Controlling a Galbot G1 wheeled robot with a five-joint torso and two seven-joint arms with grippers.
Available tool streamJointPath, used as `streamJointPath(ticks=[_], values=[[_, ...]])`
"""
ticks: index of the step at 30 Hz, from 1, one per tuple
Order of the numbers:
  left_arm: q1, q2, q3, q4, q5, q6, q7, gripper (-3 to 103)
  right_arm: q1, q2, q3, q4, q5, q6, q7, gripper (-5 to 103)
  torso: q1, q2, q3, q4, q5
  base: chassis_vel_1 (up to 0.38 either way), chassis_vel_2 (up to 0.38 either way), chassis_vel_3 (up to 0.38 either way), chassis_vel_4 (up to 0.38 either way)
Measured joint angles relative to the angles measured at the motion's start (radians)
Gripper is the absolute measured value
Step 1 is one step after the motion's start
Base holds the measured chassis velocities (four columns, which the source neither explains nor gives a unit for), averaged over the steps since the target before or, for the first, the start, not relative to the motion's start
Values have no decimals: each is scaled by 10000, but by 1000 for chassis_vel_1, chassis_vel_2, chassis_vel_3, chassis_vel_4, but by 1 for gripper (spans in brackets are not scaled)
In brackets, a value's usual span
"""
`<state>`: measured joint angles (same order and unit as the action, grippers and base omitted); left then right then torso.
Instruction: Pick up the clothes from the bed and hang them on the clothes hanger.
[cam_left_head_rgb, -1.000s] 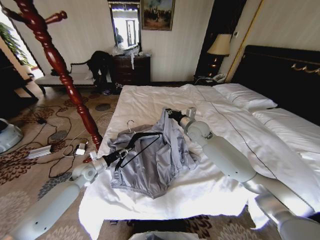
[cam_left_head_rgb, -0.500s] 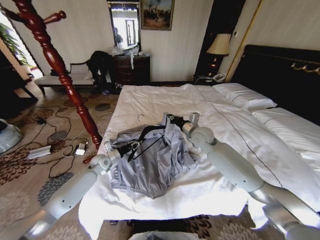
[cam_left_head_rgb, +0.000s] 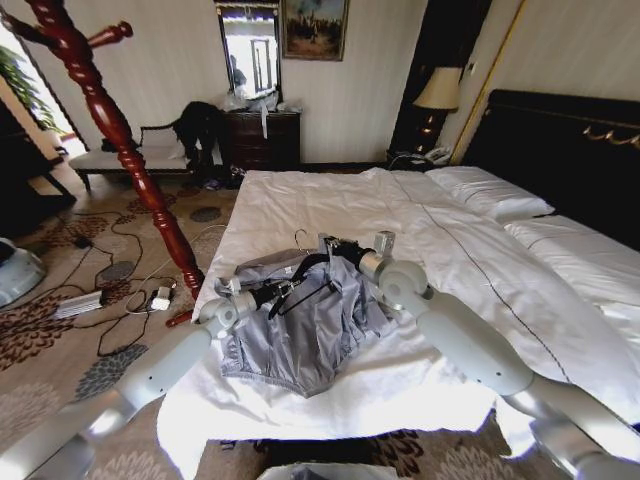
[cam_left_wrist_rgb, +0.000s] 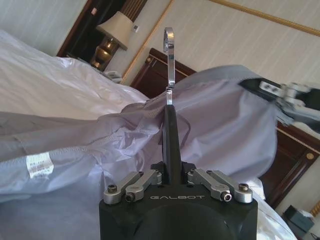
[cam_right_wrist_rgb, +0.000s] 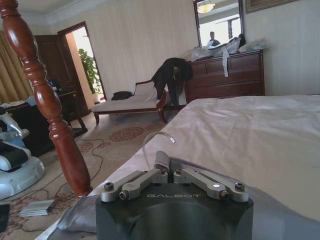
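The left gripper (cam_left_head_rgb: 272, 293) is closed tight on the clothes hanger (cam_left_head_rgb: 300, 271), holding its black body with the silver hook pointing away from the wrist, toward the far side of the bed (cam_left_head_rgb: 330, 200). The right gripper (cam_left_head_rgb: 333, 246) comes from the opposite side and its fingers are pinched on a fold of the clothes (cam_left_head_rgb: 300, 330) near the collar, lifting this edge a little. So the two grippers meet almost at the same place, at the upper end of the shirt, and the hanger lies with its long axis roughly across the shirt, partly inside the grey-blue fabric. In the left wrist view the cloth (cam_left_wrist_rgb: 100, 145) drapes around the hanger's neck (cam_left_wrist_rgb: 171, 140), and the hook (cam_left_wrist_rgb: 169, 45) stands free above it. I judge the left arm is the one that must push the hanger further into the shoulder. The rest of the shirt lies crumpled on the white duvet near the foot edge. The wooden coat stand (cam_left_head_rgb: 110, 120) rises beside the bed on the robot's left, over a patterned carpet with cables
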<state>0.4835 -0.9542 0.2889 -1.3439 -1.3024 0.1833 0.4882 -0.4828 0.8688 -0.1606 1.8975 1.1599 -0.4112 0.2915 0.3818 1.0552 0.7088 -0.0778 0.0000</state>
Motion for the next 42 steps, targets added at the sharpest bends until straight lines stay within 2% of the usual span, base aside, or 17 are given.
streamJointPath(ticks=[3, 8, 12, 25, 33, 34, 36, 39, 40, 42], values=[[-362, -339, 190, 316, -32, 0, 0, 16, -168, -56, -4, 128, 24, -28, 0, 0, 1, -1, 1, -4, 1, 0, 0, 0, 0], [-627, -501, 311, 574, -21, -8, 1, 16, -592, -267, 160, 394, 28, -65, -26, 0, 1, -1, 0, 2, 0, 0, 0, 0, 0], [-718, -539, 311, 679, -42, -12, 2, 16, -1105, -491, 415, 680, 11, -106, -166, 0, 0, 0, 0, -2, 0, 0, 0, 0, 0], [-1286, -1108, 482, 1175, -50, -29, -47, 16, -2157, -426, 561, 1508, 155, -252, -117, 0, 0, 0, 0, -1, -1, 0, 0, 0, 0], [-1369, -1160, 460, 1137, -92, -32, -86, 16, -2753, -417, 666, 1522, -528, -282, -233, -1, 0, 0, 0, -1, 0, 0, 0, 0, 0], [-1352, -1137, 451, 1073, -90, -34, -89, 16, -2843, -404, 665, 1465, -726, -280, -271, 9, 0, 0, 0, -1, -1, 0, 0, 0, 0], [-1335, -1113, 439, 1008, -86, -38, -93, 16, -2961, -401, 657, 1449, -843, -277, -298, 9, 0, 0, 0, 0, 0, 0, 0, 0, 0], [-1347, -1092, 403, 943, -74, -62, -127, 16, -3318, -482, 598, 1520, -1141, -266, -465, 25, 0, 0, 0, 0, -1, 0, 0, 0, 0], [-1347, -1092, 403, 943, -74, -62, -127, 16, -3318, -482, 598, 1520, -1141, -266, -465, 25, 0, 0, 0, 0, -1, 0, 0, 0, 0], [-1399, -1116, 367, 956, -69, -78, -144, 16, -3537, -558, 570, 1627, -1323, -256, -579, 36, -1, 0, 0, -2, 1, 0, 0, 0, 0]])
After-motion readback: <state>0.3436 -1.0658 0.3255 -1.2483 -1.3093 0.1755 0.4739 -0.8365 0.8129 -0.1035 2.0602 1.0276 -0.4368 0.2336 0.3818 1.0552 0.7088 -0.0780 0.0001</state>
